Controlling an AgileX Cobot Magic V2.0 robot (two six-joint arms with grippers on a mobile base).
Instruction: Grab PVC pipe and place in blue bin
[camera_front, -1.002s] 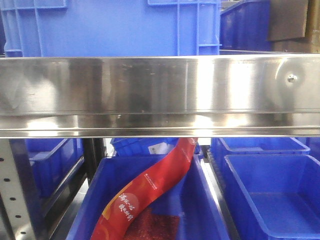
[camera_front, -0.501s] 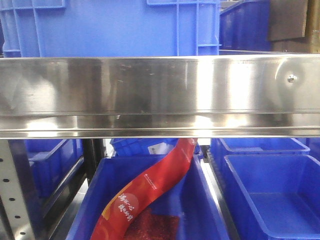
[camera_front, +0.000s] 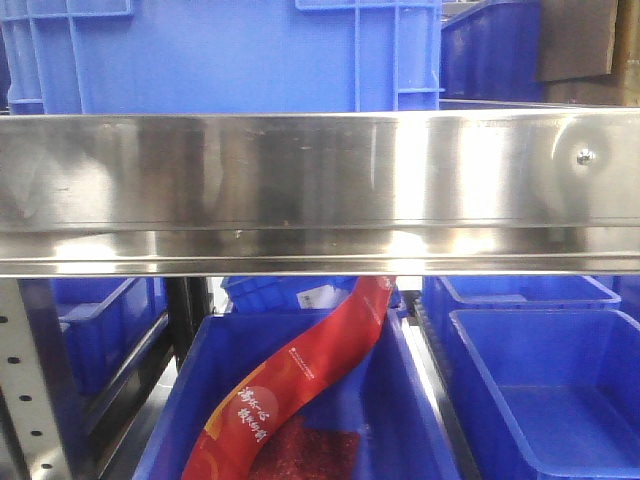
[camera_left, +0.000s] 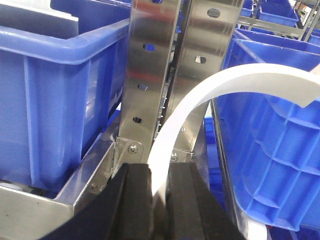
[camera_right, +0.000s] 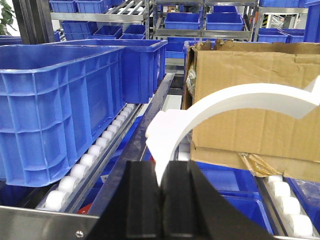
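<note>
No round PVC pipe shows in any view. In the left wrist view a white curved strip rises from between the black fingers of my left gripper and arcs right over a blue bin. My right gripper itself includes a similar white curved strip. These strips are not pipe. Neither gripper appears in the front view, where an open blue bin sits at lower right.
A steel shelf beam crosses the front view, with a blue crate above it and a red package in a lower bin. Perforated steel uprights stand ahead of the left gripper. A cardboard box and roller tracks lie ahead of the right gripper.
</note>
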